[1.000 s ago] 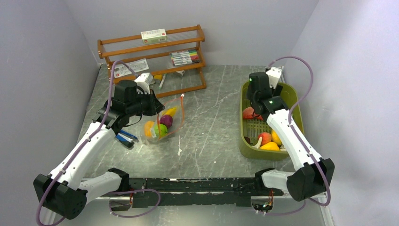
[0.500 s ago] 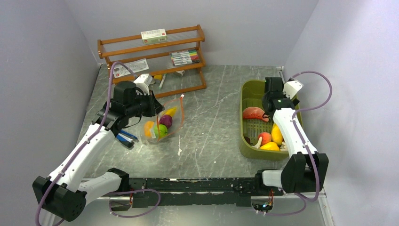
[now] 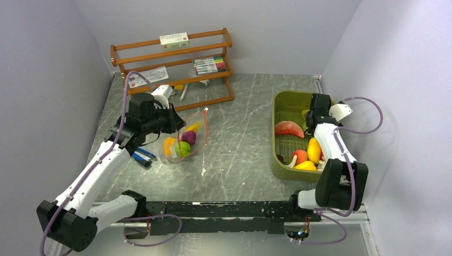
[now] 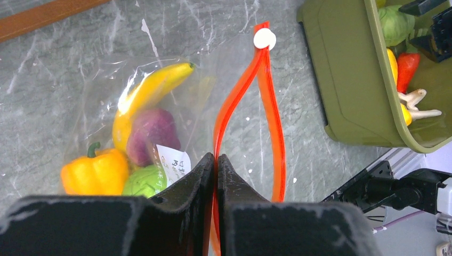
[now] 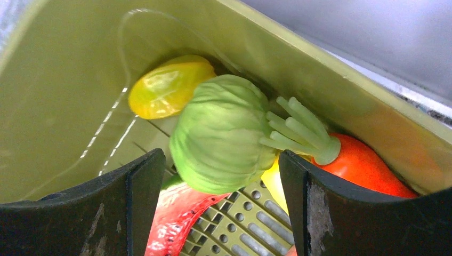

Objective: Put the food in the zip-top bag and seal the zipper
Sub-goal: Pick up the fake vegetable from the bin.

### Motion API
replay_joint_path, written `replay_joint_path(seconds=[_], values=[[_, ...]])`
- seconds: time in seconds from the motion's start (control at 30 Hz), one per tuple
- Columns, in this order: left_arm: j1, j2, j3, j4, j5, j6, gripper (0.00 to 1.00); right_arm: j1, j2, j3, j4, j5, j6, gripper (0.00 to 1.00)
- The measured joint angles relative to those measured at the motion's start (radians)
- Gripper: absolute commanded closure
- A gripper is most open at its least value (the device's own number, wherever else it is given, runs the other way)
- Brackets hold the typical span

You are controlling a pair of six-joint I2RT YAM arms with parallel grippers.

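Bench [image 3: 240, 154], grey marble pattern.
- Wooden rack [image 3: 208, 101], upper left of the top view: white box [image 3: 174, 40] on the top shelf, marker pens [image 3: 208, 65] on the one below.
- Zip-top bag [image 4: 96, 85], held upright left of centre. Contents: banana [image 4: 146, 93], purple piece [image 4: 152, 130], yellow pepper [image 4: 96, 173], green piece [image 4: 141, 184].
- Zipper [image 4: 272, 112]: two strands gaping apart, white slider [image 4: 262, 39] at the far end.
- Left claw [image 4: 215, 160]: clenched on one zipper strand at the near end.
- Olive-green bin [image 3: 279, 160], right side. Contents seen: green cabbage [image 5: 224, 138], yellow piece [image 5: 168, 88], red piece with a green stalk [image 5: 368, 162], red slice [image 5: 176, 218].
- Right claw [image 5: 221, 160]: released, inside the bin, jaws either side of the cabbage, holding nothing.
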Motion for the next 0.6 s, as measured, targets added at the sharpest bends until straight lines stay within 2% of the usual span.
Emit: replay_joint_path(seconds=[0.27, 0.6], values=[[0.000, -0.004, -0.003, 0.000, -0.001, 0.000, 0.93, -0.050, 0.049, -0.042, 0.095, -0.111, 0.002, 0.25], [0.000, -0.010, -0.003, -0.002, -0.004, 0.000, 0.93, -0.070, 0.053, -0.060, 0.141, -0.150, -0.010, 0.39]])
